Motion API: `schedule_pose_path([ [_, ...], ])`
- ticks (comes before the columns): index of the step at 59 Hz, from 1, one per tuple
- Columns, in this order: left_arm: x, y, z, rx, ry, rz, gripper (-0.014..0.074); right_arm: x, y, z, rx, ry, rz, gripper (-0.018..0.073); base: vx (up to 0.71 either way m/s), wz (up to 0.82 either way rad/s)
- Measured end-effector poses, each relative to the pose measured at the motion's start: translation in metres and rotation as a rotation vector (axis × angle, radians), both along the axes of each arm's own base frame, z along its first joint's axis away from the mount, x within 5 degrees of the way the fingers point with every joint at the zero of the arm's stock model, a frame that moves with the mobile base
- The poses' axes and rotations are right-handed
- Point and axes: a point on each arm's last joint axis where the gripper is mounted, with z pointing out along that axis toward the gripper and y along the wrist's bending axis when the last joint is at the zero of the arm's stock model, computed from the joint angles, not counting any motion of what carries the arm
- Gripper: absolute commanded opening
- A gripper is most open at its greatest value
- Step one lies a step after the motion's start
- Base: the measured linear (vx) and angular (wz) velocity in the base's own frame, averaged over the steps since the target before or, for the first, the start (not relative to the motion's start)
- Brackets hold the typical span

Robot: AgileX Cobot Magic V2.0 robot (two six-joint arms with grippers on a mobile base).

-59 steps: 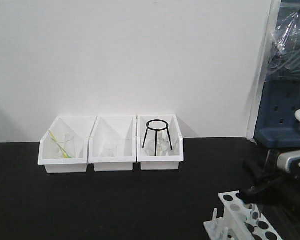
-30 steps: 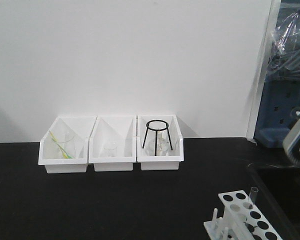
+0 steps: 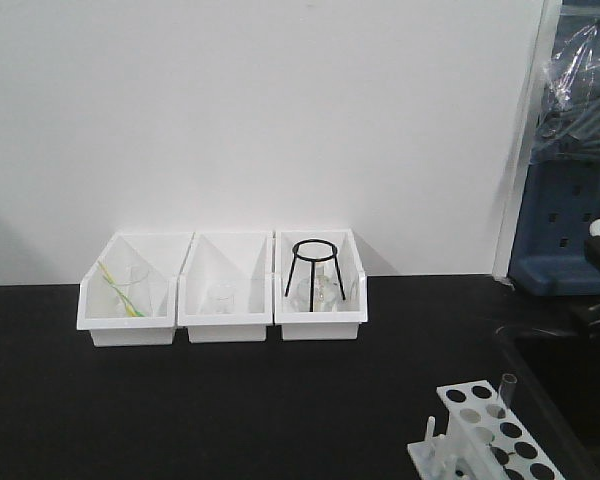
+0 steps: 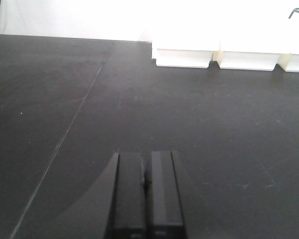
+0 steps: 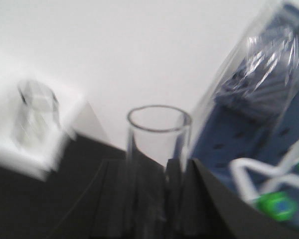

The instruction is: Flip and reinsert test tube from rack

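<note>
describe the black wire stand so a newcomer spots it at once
Three white bins sit against the wall on the black table. The rightmost bin holds the wire stand: a ring on thin legs, the only black item among clear glassware.

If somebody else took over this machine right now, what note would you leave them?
Left gripper: shut, empty, over the black table.
Right gripper: shut on a glass test tube, open end pointing up toward the wrist camera; that view is blurred.
Rack: bottom right in the front view, with a second tube standing in it.
Done: one tube appears to be out of the rack.
Left: flip it and reinsert it in a rack hole.
</note>
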Motion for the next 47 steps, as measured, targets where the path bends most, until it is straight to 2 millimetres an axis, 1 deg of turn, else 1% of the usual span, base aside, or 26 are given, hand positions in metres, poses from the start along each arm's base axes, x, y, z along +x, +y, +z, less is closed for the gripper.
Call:
schedule_pose_path([
  [2,0.0,0.0,0.0,0.0,0.0,0.0,-0.0006,-0.001,-0.001,-0.004,0.086,-0.02,0.017,-0.0008,0.0,0.0],
  [6,0.0,0.0,0.0,0.0,0.0,0.0,-0.0006,-0.003,-0.003,-0.015,0.167,-0.055,0.062,-0.0008,0.0,0.0],
  [8,0.0,0.0,0.0,0.0,0.0,0.0,-0.0006,-0.005,-0.004,-0.021,0.185,-0.066,0.08,-0.0008,0.0,0.0],
  [12,0.0,0.0,0.0,0.0,0.0,0.0,-0.0006,-0.009,-0.006,-0.042,0.208,-0.08,0.123,-0.0008,0.0,0.0],
  [14,0.0,0.0,0.0,0.0,0.0,0.0,-0.0006,-0.01,-0.006,-0.049,0.219,-0.095,0.145,-0.0008,0.0,0.0],
  [15,0.0,0.0,0.0,0.0,0.0,0.0,-0.0006,-0.011,-0.007,-0.055,0.225,-0.089,0.145,-0.0008,0.0,0.0],
  [20,0.0,0.0,0.0,0.0,0.0,0.0,-0.0006,-0.011,-0.008,-0.074,0.261,-0.112,0.173,-0.0008,0.0,0.0],
  [25,0.0,0.0,0.0,0.0,0.0,0.0,-0.0006,-0.006,-0.008,-0.09,0.295,-0.122,0.194,-0.0008,0.0,0.0],
  [38,0.0,0.0,0.0,0.0,0.0,0.0,-0.0006,0.011,-0.005,-0.114,0.342,-0.155,0.266,-0.0008,0.0,0.0],
  [47,0.0,0.0,0.0,0.0,0.0,0.0,-0.0006,0.022,-0.006,-0.136,0.366,-0.104,0.267,-0.0008,0.0,0.0],
])
